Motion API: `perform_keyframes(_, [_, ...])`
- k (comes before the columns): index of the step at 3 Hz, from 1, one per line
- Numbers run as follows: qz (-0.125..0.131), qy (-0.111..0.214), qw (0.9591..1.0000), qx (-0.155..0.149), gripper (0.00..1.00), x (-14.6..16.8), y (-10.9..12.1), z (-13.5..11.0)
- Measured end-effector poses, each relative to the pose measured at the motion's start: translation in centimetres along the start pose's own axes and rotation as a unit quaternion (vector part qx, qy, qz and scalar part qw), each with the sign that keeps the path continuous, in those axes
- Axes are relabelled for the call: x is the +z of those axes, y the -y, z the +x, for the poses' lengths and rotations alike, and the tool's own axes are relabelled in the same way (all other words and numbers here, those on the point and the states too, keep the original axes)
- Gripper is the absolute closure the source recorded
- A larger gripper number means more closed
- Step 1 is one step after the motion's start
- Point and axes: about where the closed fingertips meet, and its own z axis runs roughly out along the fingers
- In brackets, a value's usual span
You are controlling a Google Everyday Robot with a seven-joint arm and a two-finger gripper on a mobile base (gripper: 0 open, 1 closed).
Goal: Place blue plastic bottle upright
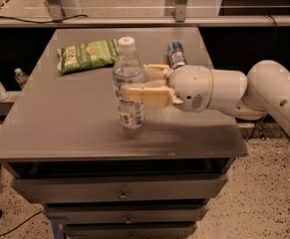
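Clasping blue plastic bottle (127, 68) at mid-body, gripper (133, 80) reaches in from right. Bottle's long axis vertical, cap up, base at table (74, 108) middle; contact unclear.

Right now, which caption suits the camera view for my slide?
Gripper holds clear blue-labelled plastic bottle upright at the grey table; green snack bag and silver-blue can behind.
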Motion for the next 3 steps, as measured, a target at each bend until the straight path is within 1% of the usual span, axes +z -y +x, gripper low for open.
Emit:
perform_keyframes(1, [-0.028,0.011,0.9995,-0.005,1.0,-1.6,-0.1,-1.5])
perform_keyframes(2, [-0.046,0.008,0.9989,-0.011,1.0,-2.4,-0.3,-2.4])
perform_keyframes(3, [-0.058,0.001,0.9982,-0.013,0.83,-2.5,-0.5,-2.9])
